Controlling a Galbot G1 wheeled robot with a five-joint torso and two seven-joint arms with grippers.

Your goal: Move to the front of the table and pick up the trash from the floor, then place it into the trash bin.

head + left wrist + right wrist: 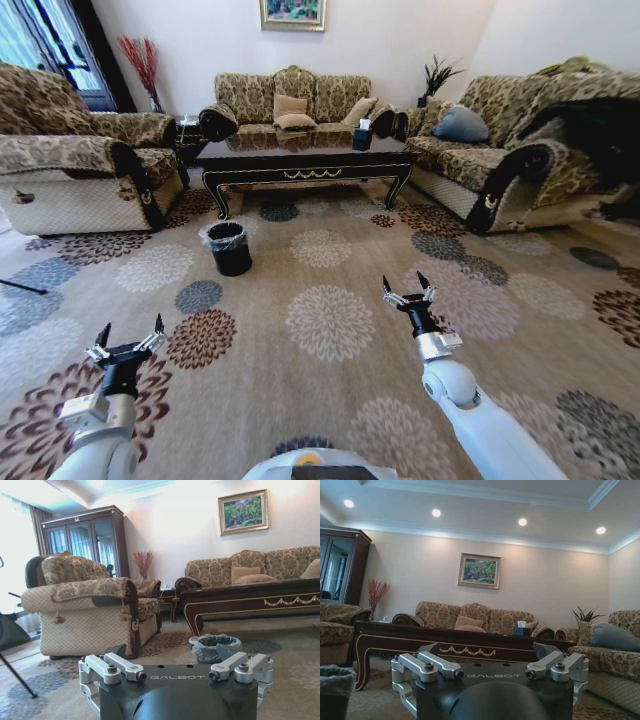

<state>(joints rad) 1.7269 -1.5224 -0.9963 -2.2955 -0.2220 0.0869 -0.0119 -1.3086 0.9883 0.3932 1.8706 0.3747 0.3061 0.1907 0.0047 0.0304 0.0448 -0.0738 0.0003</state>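
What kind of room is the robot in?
Most likely a living room: patterned sofas stand around a dark wooden coffee table on a big flowered carpet, with a framed painting on the wall.

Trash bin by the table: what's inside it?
The small round black trash bin shows a crinkled clear-grey liner folded over its rim; its bottom is hidden, so contents cannot be told.

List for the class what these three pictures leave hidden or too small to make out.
- Trash on the floor: head view, no scrap can be made out on the patterned carpet.
- Inside of the bin: head view, too small; right wrist view, cut by the edge.
- Floor under the table: shadowed.
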